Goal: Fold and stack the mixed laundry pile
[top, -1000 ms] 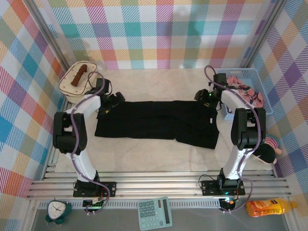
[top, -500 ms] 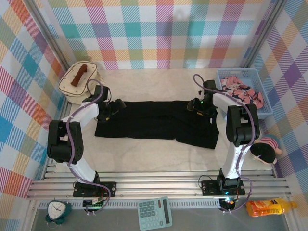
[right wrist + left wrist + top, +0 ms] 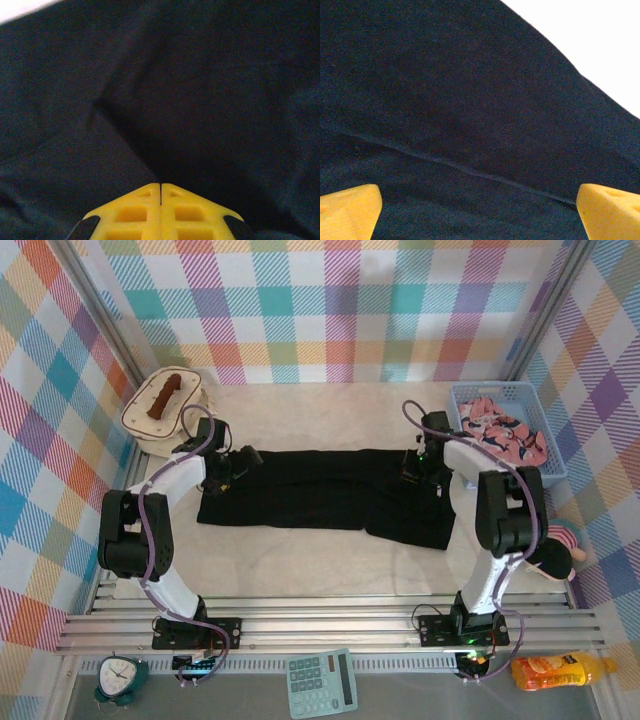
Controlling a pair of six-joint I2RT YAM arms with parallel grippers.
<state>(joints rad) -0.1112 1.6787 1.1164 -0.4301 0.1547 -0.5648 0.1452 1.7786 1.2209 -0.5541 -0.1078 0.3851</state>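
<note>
As its yellow fingers [image 3: 130, 215] meet tip to tip, the right tool [image 3: 160, 187] nips a raised crease of the black trousers [image 3: 320, 495], the fold running straight into its closed tips. The trousers lie spread flat on the bench [image 3: 300, 560], reaching from this tool across to the left tool [image 3: 480, 210] at the garment's other end. That tool stands wide, fingertips far apart, with dark cloth and a stitched seam directly beneath and between them; whether they touch the fabric cannot be told. A pink garment [image 3: 500, 430] printed with dark and white shapes sits heaped in a light-blue basket [image 3: 500, 388] just outside the right tool, clear of the trousers.
</note>
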